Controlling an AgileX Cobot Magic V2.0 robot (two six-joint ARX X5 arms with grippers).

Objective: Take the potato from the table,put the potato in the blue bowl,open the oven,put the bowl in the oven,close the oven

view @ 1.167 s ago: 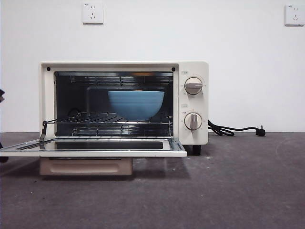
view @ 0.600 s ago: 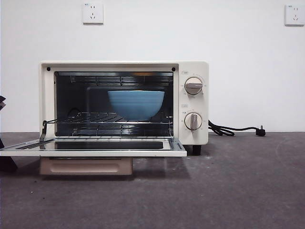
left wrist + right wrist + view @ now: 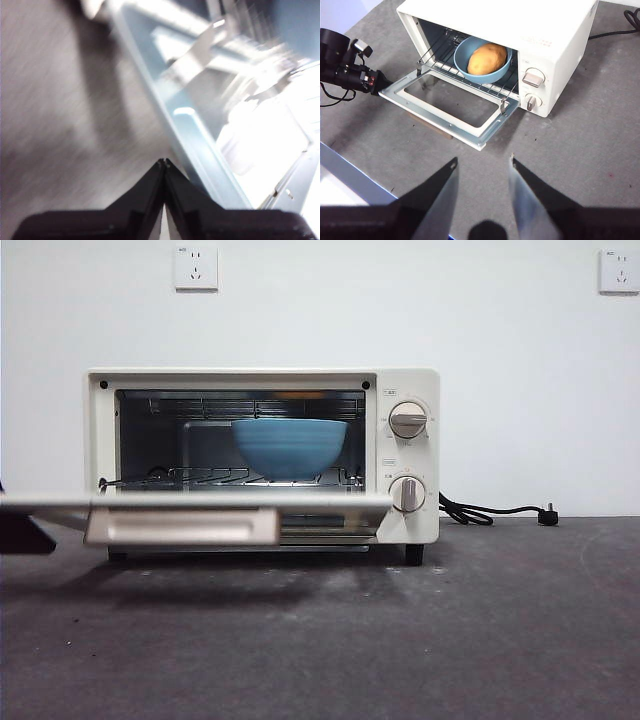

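Note:
The cream-white oven (image 3: 405, 380) stands on the dark grey table (image 3: 450, 640) with its door (image 3: 200, 500) part-way up, about level, and the beige handle (image 3: 180, 527) hanging below it. Inside, on the wire rack, sits the blue bowl (image 3: 290, 447). The right wrist view shows the potato (image 3: 486, 58) lying in that bowl (image 3: 485, 77). My left gripper (image 3: 163, 162) is shut with nothing in it, its tip at the door's outer left corner (image 3: 385, 92); it shows dark at the front view's left edge (image 3: 20, 535). My right gripper (image 3: 483, 160) hangs open high above the table in front of the oven.
A black power cord with its plug (image 3: 490, 512) lies on the table to the right of the oven. Two silver knobs (image 3: 407, 420) sit on the oven's right panel. A pale blue-white edge (image 3: 350, 170) borders the table near the left arm.
The oven door has swung up from lying flat and low to about level. The left gripper at its left corner has risen with it.

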